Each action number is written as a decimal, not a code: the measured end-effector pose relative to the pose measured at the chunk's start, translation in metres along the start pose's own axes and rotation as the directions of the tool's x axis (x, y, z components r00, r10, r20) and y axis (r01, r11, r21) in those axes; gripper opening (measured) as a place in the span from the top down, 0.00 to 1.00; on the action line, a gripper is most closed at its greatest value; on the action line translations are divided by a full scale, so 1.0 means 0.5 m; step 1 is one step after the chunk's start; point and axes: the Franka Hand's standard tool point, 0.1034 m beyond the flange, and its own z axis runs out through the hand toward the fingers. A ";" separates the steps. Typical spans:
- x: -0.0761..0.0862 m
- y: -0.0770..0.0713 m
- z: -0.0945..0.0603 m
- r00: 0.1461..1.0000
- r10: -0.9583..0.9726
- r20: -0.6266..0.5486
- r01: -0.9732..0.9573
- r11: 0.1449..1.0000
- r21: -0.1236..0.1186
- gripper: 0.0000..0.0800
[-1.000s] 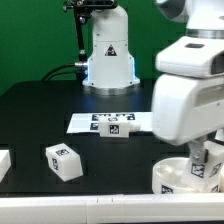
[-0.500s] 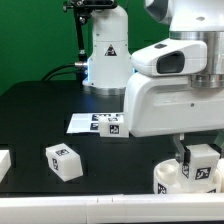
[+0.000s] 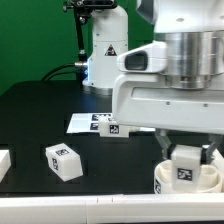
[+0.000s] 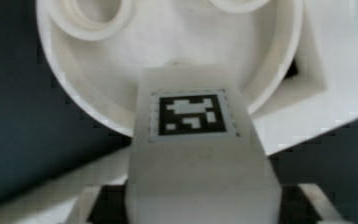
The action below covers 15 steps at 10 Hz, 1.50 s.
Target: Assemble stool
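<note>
Spare leg sits untouched on the worktop well to the exterior view's left of the seat disc; over that disc the hand, clamped on a second leg, has turned round within the second, judged a screwing-in at its socket

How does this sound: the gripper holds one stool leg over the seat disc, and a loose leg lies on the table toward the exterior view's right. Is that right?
Not quite. The loose leg lies toward the exterior view's left, not its right, as the exterior view shows. The rest holds: the gripper holds the other leg over the seat disc.
</note>
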 end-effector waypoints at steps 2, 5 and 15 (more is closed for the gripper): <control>0.001 0.005 0.000 0.997 0.076 -0.006 -0.076 0.997 -0.010 0.58; -0.001 0.031 -0.002 0.914 0.406 -0.016 -0.406 0.913 -0.032 0.58; -0.033 0.104 -0.044 0.696 0.717 -0.025 -0.718 0.695 -0.045 0.21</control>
